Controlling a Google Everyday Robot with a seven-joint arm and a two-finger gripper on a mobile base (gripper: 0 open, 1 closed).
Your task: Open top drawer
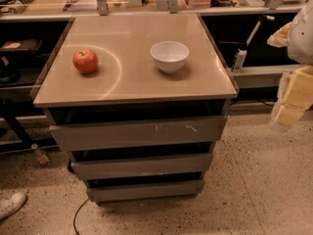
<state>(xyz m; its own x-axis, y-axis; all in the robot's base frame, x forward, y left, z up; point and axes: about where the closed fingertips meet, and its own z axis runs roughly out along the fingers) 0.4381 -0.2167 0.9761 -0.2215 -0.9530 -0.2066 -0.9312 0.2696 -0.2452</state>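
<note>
The top drawer [139,133] is the widest of three grey drawers in a small cabinet. Its slanted grey front has pale scratches right of centre. It sits pushed in under the tan cabinet top [132,84], with a dark gap above it, and its inside is hidden. My gripper [289,109] shows as pale yellowish blocks at the right edge of the camera view. It is off to the right of the cabinet, higher than the cabinet top, and touches nothing.
A red apple [85,61] and a white bowl [169,56] stand on the cabinet top. Two narrower drawers [142,166] lie below. Dark shelving flanks the cabinet. A shoe [11,204] and a cable [78,217] lie on the speckled floor.
</note>
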